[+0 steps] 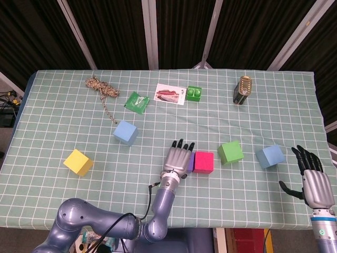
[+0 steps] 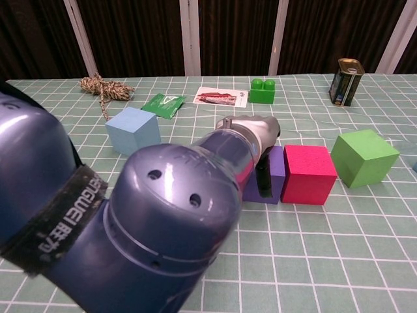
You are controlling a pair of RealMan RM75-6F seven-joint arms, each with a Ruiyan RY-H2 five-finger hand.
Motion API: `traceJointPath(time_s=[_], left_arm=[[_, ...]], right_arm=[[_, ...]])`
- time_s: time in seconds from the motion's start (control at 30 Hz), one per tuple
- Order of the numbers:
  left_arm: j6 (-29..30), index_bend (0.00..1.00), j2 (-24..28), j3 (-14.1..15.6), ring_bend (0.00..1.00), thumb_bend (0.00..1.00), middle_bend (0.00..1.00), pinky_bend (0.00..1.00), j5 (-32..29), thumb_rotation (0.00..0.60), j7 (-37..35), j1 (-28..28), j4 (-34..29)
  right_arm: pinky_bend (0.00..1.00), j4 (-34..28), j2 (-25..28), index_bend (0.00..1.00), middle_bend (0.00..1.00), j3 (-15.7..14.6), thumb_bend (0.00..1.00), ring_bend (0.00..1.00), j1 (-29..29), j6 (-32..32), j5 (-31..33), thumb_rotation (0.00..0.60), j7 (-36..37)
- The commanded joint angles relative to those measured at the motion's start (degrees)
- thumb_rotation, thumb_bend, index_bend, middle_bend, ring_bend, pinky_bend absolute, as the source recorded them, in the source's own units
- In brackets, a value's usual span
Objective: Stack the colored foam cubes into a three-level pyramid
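Foam cubes, 6 in all, lie singly on the worktop (image 1: 63,121) w/ none stacked. Purple cube (image 2: 277,171) sits near the front centre, its right face touching the pink cube (image 1: 203,162); in the head view the purple one is mostly hidden under the left hand (image 1: 177,157). Left hand lies over the purple cube, fingers (image 1: 180,143) stretched out flat and pointing toward the far edge, a dark digit hanging down the cube's front face in the chest view; whether it grasps the cube or only rests on it can't be told. Green cube (image 1: 230,152) stands just right of the pink one, apart from it; a light-blue cube (image 1: 270,156) lies further right. A 2nd light-blue cube (image 1: 125,132) sits left of centre, and a yellow cube (image 1: 78,162) near the front-left. Right hand (image 1: 311,176) is at the front-right edge, near the right-side blue cube but apart from it, fingers spread and released, holding nothing.

Far side, L to R: coil of twine (image 1: 101,87), green packet (image 1: 137,101), printed card (image 1: 170,94), green toy brick (image 1: 194,93), upright tin can (image 1: 243,90).
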Motion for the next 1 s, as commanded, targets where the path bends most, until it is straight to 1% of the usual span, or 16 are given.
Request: traceJointPath(time_s=[0.03, 0.17, 0.27, 0.43, 0.63, 0.73, 0.77, 1.0], left_arm=[[-0.19, 0.05, 0.05, 0.15, 0.0, 0.16, 0.08, 0.07, 0.29, 0.6, -0.34, 0.25, -0.14], [-0.32, 0.02, 0.49, 0.4, 0.0, 0.13, 0.05, 0.07, 0.52, 0.6, -0.72, 0.85, -0.74], [-0.29, 0.01, 1.05, 0.56, 0.0, 0.11, 0.05, 0.05, 0.85, 0.6, -1.14, 1.41, -1.62], [0.47, 0.0, 3.63, 1.97, 0.0, 0.12, 0.05, 0.05, 1.58, 0.6, -1.19, 3.38, -5.59], [0.29, 0.0, 5.99, 2.47, 0.0, 0.13, 0.05, 0.05, 1.58, 0.6, -1.69, 4.94, -8.76], [0.3, 0.0, 6.7, 3.04, 0.0, 0.19, 0.05, 0.05, 1.66, 0.6, -1.89, 5.47, -9.88], [0.32, 0.0, 6.79, 3.13, 0.0, 0.2, 0.05, 0.05, 1.7, 0.6, -1.95, 5.55, -10.03], [0.16, 0.0, 6.97, 3.48, 0.0, 0.21, 0.05, 0.05, 2.73, 0.6, -4.15, 6.47, -9.9]], right_arm=[[0.0, 0.02, 0.01, 0.0, 0.0, 0.0, 0.25, 0.0, -0.01, 0.02, -0.01, 0.6, 0.0], [0.0, 0.04, 0.04, 0.0, 0.0, 0.01, 0.25, 0.0, -0.05, 0.07, 0.0, 0.6, 0.11], [0.0, 0.06, 0.07, 0.0, 0.0, -0.01, 0.25, 0.0, -0.07, 0.11, -0.04, 0.6, 0.11], [0.0, 0.05, 0.08, 0.0, 0.0, -0.05, 0.25, 0.0, -0.14, 0.29, -0.22, 0.6, 0.09], [0.0, -0.11, -0.04, 0.0, 0.0, -0.16, 0.25, 0.0, -0.15, 0.58, -0.69, 0.6, -0.24], [0.0, -0.08, -0.08, 0.0, 0.0, -0.13, 0.25, 0.0, -0.16, 0.57, -0.59, 0.6, -0.26], [0.0, -0.08, -0.08, 0.0, 0.0, -0.13, 0.25, 0.0, -0.16, 0.57, -0.57, 0.6, -0.25], [0.0, -0.14, -0.01, 0.0, 0.0, -0.22, 0.25, 0.0, -0.21, 0.69, -0.83, 0.6, -0.22]])
